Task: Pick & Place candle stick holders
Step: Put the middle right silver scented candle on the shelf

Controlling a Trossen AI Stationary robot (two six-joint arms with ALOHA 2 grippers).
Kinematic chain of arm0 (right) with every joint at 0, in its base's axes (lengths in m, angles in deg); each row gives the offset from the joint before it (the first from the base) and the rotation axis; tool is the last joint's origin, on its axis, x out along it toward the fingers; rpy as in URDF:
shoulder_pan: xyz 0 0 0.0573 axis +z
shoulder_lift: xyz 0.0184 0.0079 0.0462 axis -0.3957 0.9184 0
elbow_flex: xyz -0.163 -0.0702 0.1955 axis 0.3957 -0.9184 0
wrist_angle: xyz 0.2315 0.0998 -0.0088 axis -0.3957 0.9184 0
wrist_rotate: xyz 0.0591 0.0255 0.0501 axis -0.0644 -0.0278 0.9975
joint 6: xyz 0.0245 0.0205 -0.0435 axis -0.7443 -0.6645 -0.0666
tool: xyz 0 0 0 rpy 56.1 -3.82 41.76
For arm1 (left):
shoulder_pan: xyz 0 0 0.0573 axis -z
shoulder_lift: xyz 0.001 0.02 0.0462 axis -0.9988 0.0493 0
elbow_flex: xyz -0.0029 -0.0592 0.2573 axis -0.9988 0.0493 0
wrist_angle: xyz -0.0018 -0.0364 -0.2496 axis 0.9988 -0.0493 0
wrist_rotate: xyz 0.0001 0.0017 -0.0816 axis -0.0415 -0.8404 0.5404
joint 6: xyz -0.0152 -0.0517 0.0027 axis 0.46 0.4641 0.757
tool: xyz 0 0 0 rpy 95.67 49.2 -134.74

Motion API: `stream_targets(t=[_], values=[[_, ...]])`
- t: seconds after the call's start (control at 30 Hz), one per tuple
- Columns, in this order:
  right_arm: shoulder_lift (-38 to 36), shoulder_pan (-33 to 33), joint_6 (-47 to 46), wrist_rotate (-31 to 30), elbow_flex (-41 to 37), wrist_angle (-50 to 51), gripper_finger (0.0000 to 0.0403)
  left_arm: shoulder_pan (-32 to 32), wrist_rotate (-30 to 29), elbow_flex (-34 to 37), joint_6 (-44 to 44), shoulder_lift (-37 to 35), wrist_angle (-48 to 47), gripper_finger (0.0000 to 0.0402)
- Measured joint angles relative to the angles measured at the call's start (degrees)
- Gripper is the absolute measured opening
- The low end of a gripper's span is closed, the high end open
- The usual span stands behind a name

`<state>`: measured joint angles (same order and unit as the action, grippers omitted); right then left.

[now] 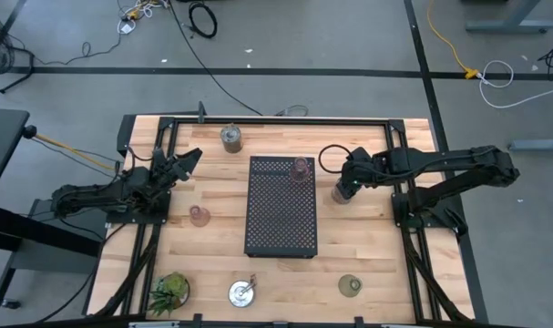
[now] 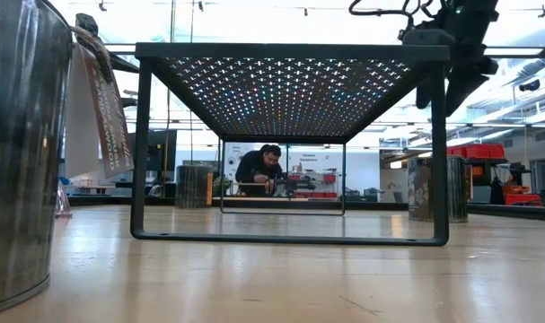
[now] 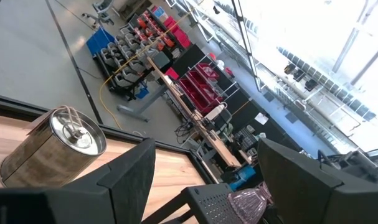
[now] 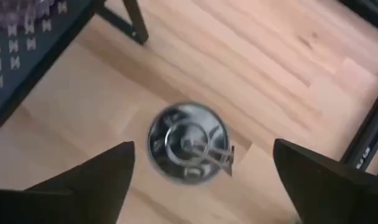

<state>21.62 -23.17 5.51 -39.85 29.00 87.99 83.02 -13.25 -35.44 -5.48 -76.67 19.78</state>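
Six candle stick holders show from above, and only one stands on the black perforated rectangular metal tray (image 1: 281,219). On the left, the left gripper (image 1: 187,161) waits near the table's left edge, its fingers (image 3: 129,177) moderately apart with nothing between them. Near it, a translucent pink glass holder (image 1: 199,215) sits on the wood, and a round silvery metal holder (image 1: 230,137) stands near the far edge. A second silvery holder (image 1: 242,292) stands near the front edge. A second pink glass holder (image 1: 301,168) stands on the tray's far right corner. Just right of the tray, the right gripper (image 1: 347,187) hovers over a third silvery holder (image 1: 338,194); its fingers (image 4: 108,171) spread wide, clear of it. An olive-green glass holder (image 1: 350,285) sits near the front edge. The step in hand looks to concern that third silvery holder. To grasp it well, the gripper should drop straight, keep the holder centred, stay off the tray leg (image 4: 136,25) and close on the body, not the wire loop inside. The right wrist view alone shows that loop and the empty gaps either side. The low view best shows the tray is raised on legs.
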Motion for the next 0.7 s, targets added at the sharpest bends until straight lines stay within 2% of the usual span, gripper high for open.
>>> stream_targets(t=[0.4, 0.7], values=[[0.66, -3.90, 1.90, 1.70, 0.00, 2.04, 0.0399, 0.01, 0.00, 0.01, 0.15, 0.00, 0.01, 0.0287], [8.18, -7.23, 8.54, 7.68, 0.00, -1.03, 0.0400, 0.01, 1.03, -0.01, 0.17, 0.00, 0.01, 0.0287]])
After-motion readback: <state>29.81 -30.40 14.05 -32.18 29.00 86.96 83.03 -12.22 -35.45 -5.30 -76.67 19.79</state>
